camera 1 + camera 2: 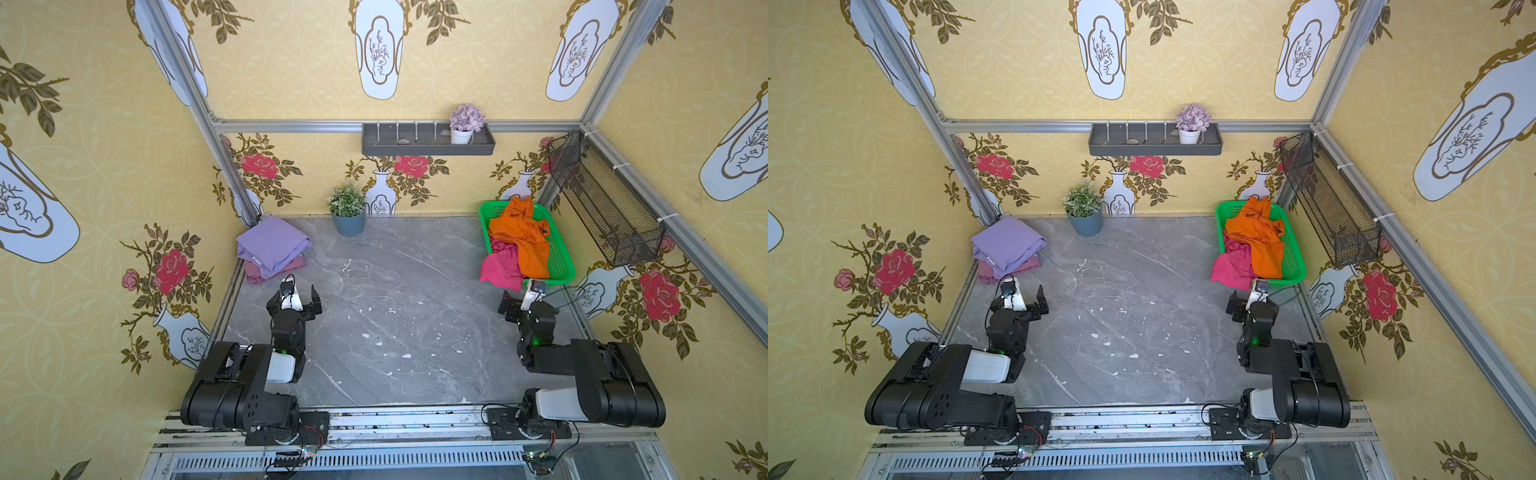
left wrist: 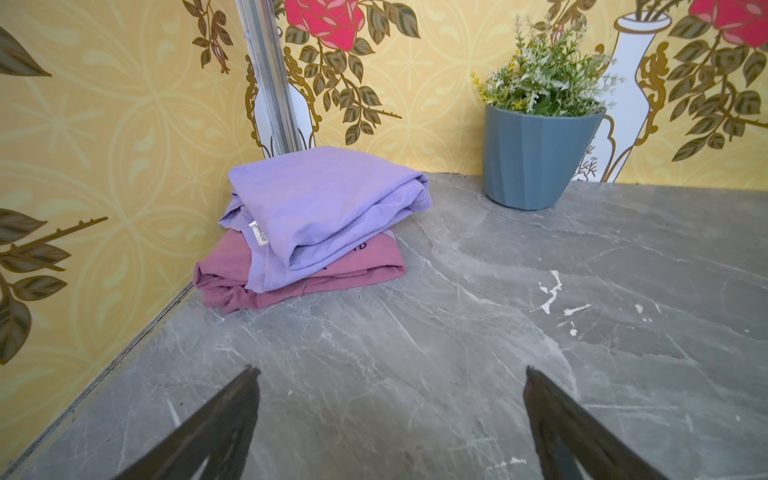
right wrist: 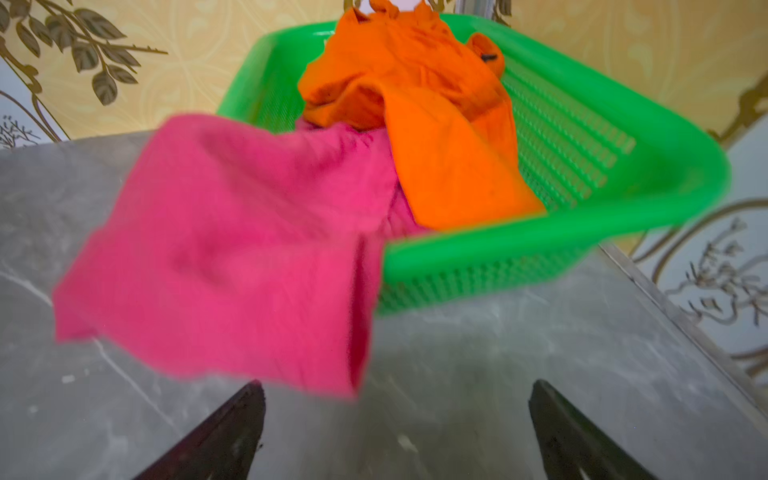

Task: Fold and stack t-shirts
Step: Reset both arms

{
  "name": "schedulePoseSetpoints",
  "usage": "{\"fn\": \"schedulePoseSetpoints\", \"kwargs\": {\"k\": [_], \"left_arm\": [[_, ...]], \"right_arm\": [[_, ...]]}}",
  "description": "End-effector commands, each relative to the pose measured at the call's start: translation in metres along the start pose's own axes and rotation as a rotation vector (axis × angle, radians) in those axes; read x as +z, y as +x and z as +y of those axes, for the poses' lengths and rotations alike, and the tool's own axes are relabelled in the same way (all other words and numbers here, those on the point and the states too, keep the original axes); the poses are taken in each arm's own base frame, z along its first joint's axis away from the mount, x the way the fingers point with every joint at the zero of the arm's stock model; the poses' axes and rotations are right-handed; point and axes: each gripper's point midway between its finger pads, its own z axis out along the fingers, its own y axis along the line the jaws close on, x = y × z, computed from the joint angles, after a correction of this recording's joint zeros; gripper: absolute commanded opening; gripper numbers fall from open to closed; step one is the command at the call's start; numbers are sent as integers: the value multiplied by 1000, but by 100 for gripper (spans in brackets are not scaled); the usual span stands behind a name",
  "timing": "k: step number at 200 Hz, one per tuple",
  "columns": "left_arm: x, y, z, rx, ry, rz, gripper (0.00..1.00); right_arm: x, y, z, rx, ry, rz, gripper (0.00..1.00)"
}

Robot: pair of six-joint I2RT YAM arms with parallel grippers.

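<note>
Cloth of the pink t-shirt [image 3: 232,249] is thought soft and light; its loose corner, just ahead of the wide-spread right gripper [image 3: 397,386], should be pinched.

The desk [image 1: 395,291] looked like smooth grey marble-patterned stone with a dull sheen. The lavender t-shirt [image 2: 324,203] and mauve t-shirt [image 2: 357,274] were soft matt cloth, as were the creased orange t-shirt [image 3: 436,137] and magenta t-shirt [image 3: 232,249]. The green basket [image 3: 582,232] was glossy perforated plastic. The blue pot [image 2: 536,158] was matt and faceted, and the wall rack [image 1: 602,203] was black metal mesh.
</note>
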Motion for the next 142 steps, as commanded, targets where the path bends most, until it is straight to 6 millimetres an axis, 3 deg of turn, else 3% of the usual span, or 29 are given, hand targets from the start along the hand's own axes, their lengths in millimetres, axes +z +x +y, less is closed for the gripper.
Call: {"fn": "schedulePoseSetpoints", "kwargs": {"k": [1,15,31,48,142], "left_arm": [[0,-17,4,-35,-21,-69,99],[1,-16,4,-34,-21,-64,99],[1,-16,4,-34,-20,-60,99],[2,-16,4,-36,-17,-58,99],[1,-16,4,-36,-16,-60,99]], "right_arm": [[1,-36,15,19,-86,-100,98],[2,-42,27,-40,-110,-152,98],[-3,-38,27,-31,-131,-132,98],[9,-37,25,-19,-116,-94,98],[16,-36,19,33,-169,-47,98]]}}
